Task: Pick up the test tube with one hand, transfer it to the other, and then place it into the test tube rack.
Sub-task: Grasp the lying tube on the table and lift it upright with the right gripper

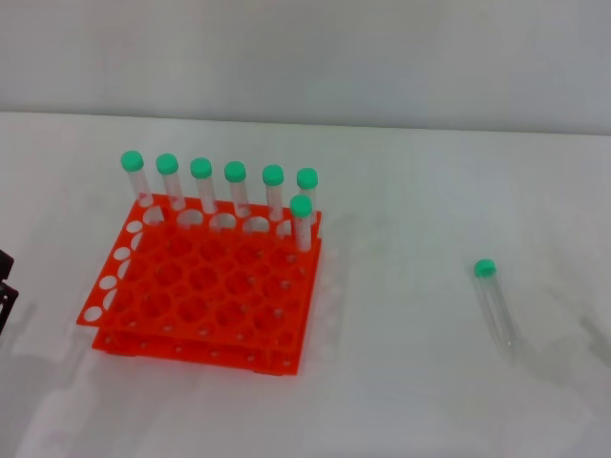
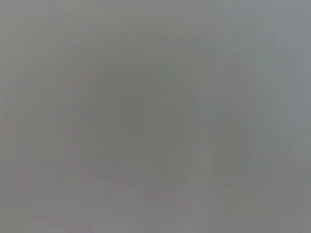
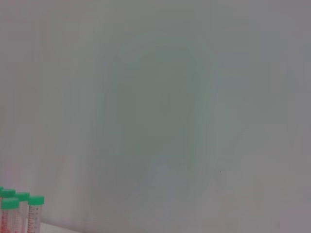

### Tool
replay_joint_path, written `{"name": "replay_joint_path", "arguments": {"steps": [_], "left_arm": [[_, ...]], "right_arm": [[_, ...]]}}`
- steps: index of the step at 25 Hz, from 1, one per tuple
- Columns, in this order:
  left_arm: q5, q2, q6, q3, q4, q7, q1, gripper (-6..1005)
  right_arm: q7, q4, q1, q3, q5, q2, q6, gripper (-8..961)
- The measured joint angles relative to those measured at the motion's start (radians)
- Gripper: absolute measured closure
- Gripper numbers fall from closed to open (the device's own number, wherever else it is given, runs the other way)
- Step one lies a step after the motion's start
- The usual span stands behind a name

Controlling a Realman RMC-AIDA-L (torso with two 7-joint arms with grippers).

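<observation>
The test tube (image 1: 494, 301), clear with a green cap, lies flat on the white table at the right, cap towards the back. The orange-red test tube rack (image 1: 205, 286) stands left of centre. It holds several upright green-capped tubes (image 1: 236, 191) along its back row, and one more (image 1: 302, 221) just in front at the right end. A black part of my left gripper (image 1: 5, 291) shows at the left edge of the head view, beside the rack. My right gripper is out of view. The right wrist view catches some of the racked tubes (image 3: 19, 208). The left wrist view shows only blank grey.
The white table (image 1: 401, 382) runs back to a pale wall (image 1: 305, 57). The table between the rack and the lying tube shows bare white surface.
</observation>
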Motion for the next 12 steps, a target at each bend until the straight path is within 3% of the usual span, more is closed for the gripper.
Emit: {"name": "replay_joint_path", "arguments": {"steps": [12], "left_arm": [[0.003,0.0,-0.024,0.004,0.0,-0.001,0.004,300]], "right_arm": [[0.032,-0.018,-0.003,-0.003,0.0,-0.003,0.033,99]]}}
